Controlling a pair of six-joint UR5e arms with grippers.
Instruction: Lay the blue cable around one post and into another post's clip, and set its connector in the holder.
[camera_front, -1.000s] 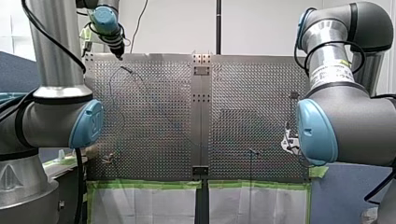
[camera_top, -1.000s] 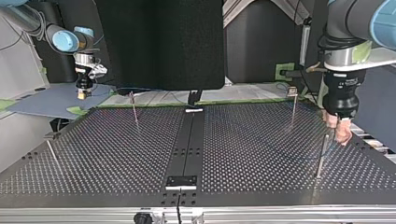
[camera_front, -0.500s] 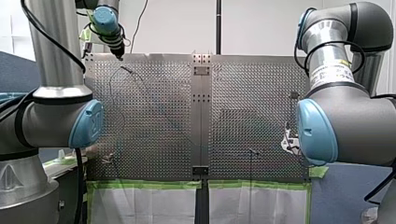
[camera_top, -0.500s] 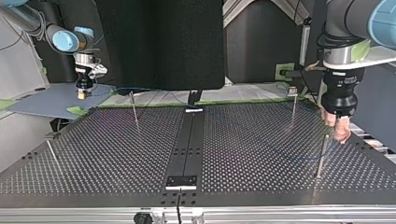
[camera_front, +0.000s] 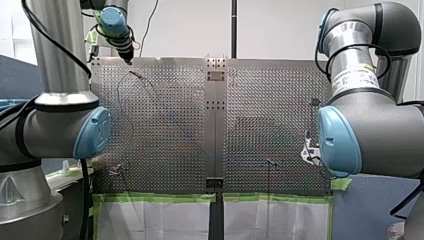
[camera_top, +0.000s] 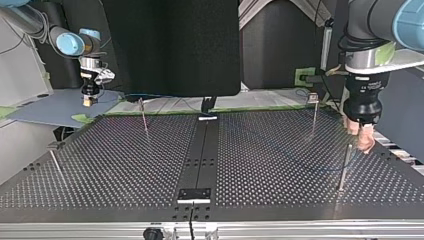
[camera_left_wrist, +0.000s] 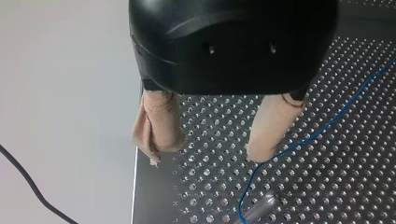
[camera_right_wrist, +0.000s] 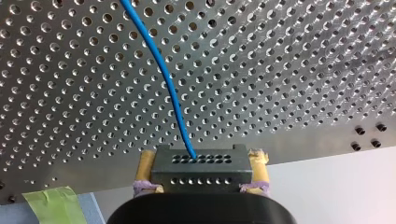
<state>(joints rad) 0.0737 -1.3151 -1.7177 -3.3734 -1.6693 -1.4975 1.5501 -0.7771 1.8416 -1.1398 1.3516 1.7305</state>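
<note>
- Just beyond the far edge of the table (camera_top: 280, 150), at about 10 o'clock in the top view, the right gripper (camera_top: 90, 101) hangs over a blue-grey sheet (camera_top: 50, 109), well apart from every post.
- Its own wrist view shows its fingers (camera_right_wrist: 147, 163) clamped on the dark connector (camera_right_wrist: 201, 169), one on each side. The table's edge shows beneath the connector, and green tape (camera_right_wrist: 46, 198) sits at the connector's 8 o'clock.
- The blue cable (camera_right_wrist: 163, 70) leaves the connector's holed face and runs ahead over the perforated plate toward 11 o'clock.
- The left gripper (camera_top: 361, 140) hangs at about 3 o'clock in the top view, at the table's side edge, with its beige pads standing apart.
- In the left wrist view one finger (camera_left_wrist: 159, 123) hangs at the table's edge. The other (camera_left_wrist: 273, 126) is over the plate, and the cable passes by its tip. Whether they touch cannot be told.
- A thin post (camera_top: 345, 167) stands just beside that gripper at its 7 o'clock, and a clip-topped post (camera_top: 314, 116) stands near at its 10 o'clock.
- The cable lies as a faint loose curve on the plate between these posts and the central dark strip (camera_top: 202, 150).
- Two more posts (camera_top: 144, 117) (camera_top: 56, 167) stand in the top view's left half, with a wide stretch of plate between them.
</note>
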